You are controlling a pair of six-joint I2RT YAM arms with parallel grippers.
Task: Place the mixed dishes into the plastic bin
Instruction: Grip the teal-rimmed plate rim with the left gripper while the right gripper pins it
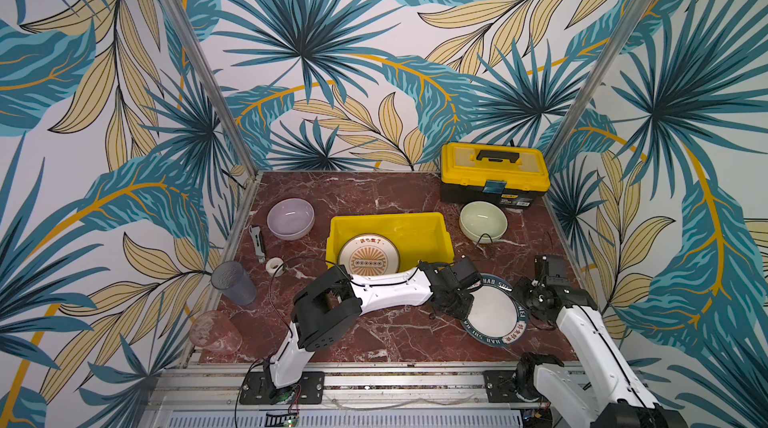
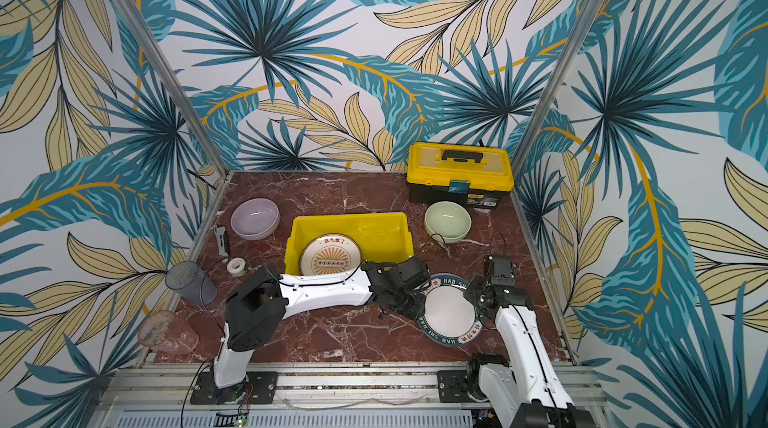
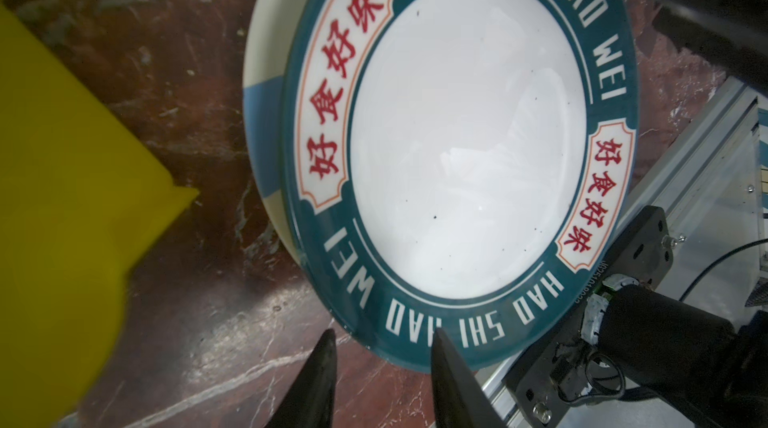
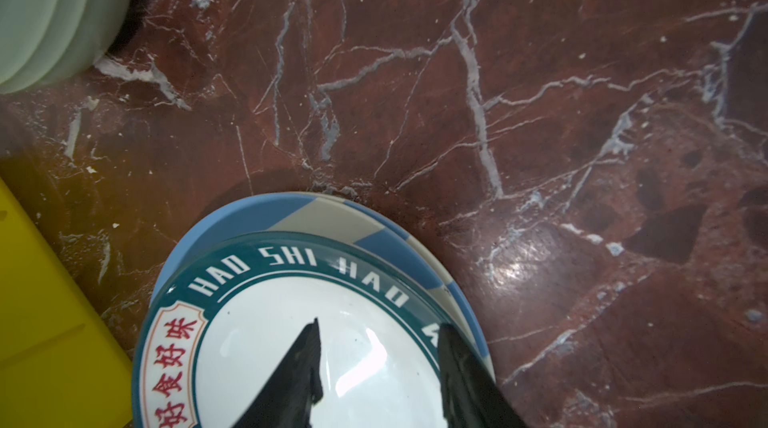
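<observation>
The dark lettered plate [image 1: 494, 311] lies on the blue-white striped plate [image 3: 259, 85], front right on the marble. My left gripper [image 3: 382, 338] is at its left edge, jaws apart astride the rim, not pressing it. My right gripper [image 4: 379, 326] hangs open over its right side, one finger above the white centre, one above the rim. The yellow plastic bin [image 1: 390, 224] holds the orange sunburst plate [image 1: 368, 259]. On the table stand the lilac bowl [image 1: 290, 218], the pale green bowl [image 1: 483, 220] and two tumblers [image 1: 232, 282] [image 1: 214, 332].
A yellow-and-black toolbox [image 1: 493, 172] sits at the back right behind the green bowl. A tape roll [image 1: 274, 266] and a small grey tool [image 1: 257, 241] lie left of the bin. The left arm stretches across the bin's front. Metal rails edge the table.
</observation>
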